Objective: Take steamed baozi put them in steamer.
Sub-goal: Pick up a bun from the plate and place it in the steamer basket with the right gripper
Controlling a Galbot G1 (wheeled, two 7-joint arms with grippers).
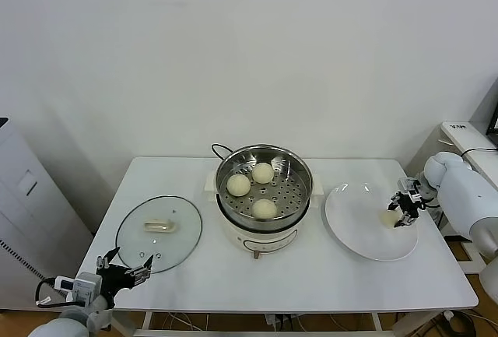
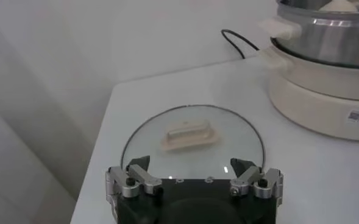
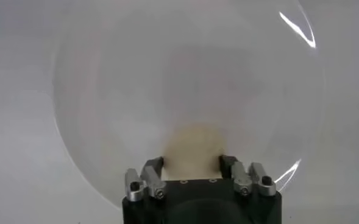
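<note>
Nearest my head camera is the left claw, parked at the front edge of the bench, well to the left of the steamer. I see its fingers spread wide with nothing between them, pointing toward the glass lid, which lies flat on the bench just left of the steamer with its cream handle facing up.

The steamer sits mid-bench, a shiny steel basket on a cream pot base, with a black cord looping out behind it. Three buns rest on its perforated floor: one toward the back, one to the left of it, one at the front, each apart from the others.

To the right of the steamer, just beside it, lies the white plate. The right claw is down over the plate's far right side, away from the steamer. My right wrist camera shows its fingers closing in on both sides of the fourth bun, not yet gripping it. I cannot tell whether that bun touches the plate.
</note>
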